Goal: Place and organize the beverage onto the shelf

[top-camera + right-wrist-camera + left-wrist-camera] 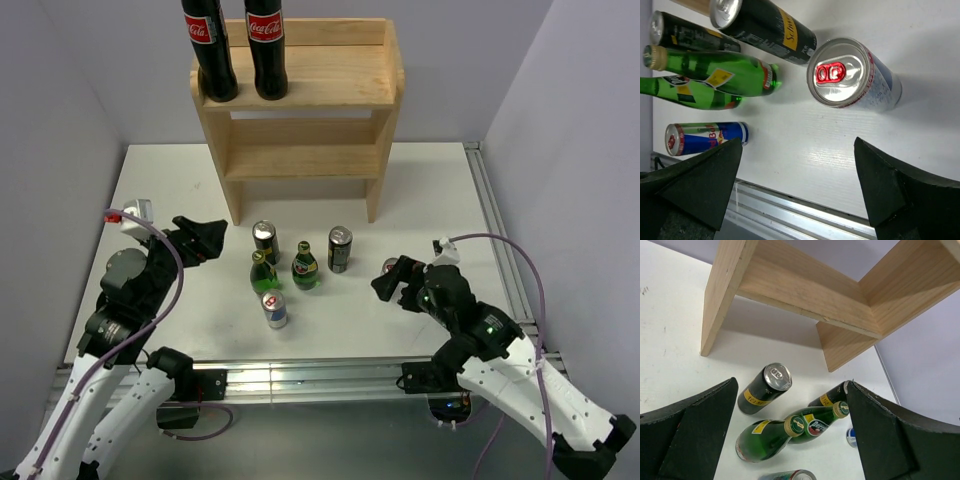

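A: Whereabouts of the shelf?

B: Against the far edge of the worktop, slightly left of centre. Upright, pale wood, two tiers.

A: Loaded with anything?

B: Two cola bottles on the top tier, standing side by side at its left end.

A: And the other drinks?

B: Grouped mid-worktop, in front of the shelf. Two black cans and two green bottles, all upright and close together. Closer to the near edge, a blue-and-silver can, also upright. Off toward the right edge, apart from the group, a red-tabbed can standing alone.

A: State of the left gripper?

B: Fingers spread wide, pinching nothing. Hanging left of the group, toward the left edge, pointed at the cans and bottles.

A: Same for the right gripper?

B: Also spread wide, with nothing between the fingers. Just beside the red-tabbed can, on its near side, facing it. Not touching it.
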You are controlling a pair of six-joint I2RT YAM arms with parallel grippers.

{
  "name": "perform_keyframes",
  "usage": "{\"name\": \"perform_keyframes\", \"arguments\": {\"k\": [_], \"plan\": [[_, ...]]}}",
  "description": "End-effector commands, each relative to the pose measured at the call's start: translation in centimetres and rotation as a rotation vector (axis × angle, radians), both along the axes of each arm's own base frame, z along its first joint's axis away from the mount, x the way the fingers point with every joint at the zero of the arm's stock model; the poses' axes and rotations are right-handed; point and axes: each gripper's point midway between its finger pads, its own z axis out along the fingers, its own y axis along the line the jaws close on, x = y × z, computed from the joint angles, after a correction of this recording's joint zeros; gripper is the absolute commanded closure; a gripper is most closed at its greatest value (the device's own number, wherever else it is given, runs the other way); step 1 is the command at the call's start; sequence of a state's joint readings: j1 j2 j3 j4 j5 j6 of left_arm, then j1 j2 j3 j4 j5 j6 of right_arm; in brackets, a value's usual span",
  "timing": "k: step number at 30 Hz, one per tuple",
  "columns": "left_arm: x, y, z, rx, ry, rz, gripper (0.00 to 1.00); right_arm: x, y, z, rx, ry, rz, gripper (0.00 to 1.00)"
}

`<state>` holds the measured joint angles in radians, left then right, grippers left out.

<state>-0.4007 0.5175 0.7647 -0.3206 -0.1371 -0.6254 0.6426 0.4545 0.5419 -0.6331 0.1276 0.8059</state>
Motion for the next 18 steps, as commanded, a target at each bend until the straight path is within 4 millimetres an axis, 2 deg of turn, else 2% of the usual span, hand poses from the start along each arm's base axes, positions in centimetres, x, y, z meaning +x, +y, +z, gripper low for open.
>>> {"name": "perform_keyframes", "arguments": {"k": [1,2,7,8,12,18], "plan": [[-0.3,0.4,1.3,-0.029,-0.039,0.022,0.03,0.6,-1.4,0.0,-0.037,0.002,-0.157,0.0],[-0.2,0.5,1.2,-0.029,-0.036,0.023,0.03,1.0,-1.9,-0.2,-0.08,-0.004,-0.193,0.0],[-0.2,0.4,0.8,-0.049,-0.04,0.023,0.04,0.9,-1.5,-1.3,-0.2,0.022,-0.233,0.0],[-0.2,0.5,0.6,-0.057,-0.04,0.032,0.04,0.9,-1.2,-2.1,-0.231,0.036,-0.229,0.0],[-0.1,0.8,0.1,-0.088,-0.053,0.053,0.04,1.7,-1.0,-3.5,-0.276,0.026,-0.262,0.0],[0.8,0.7,-2.0,-0.122,-0.046,0.075,0.03,3.8,-1.1,-3.5,-0.332,-0.06,-0.32,0.0]]}}
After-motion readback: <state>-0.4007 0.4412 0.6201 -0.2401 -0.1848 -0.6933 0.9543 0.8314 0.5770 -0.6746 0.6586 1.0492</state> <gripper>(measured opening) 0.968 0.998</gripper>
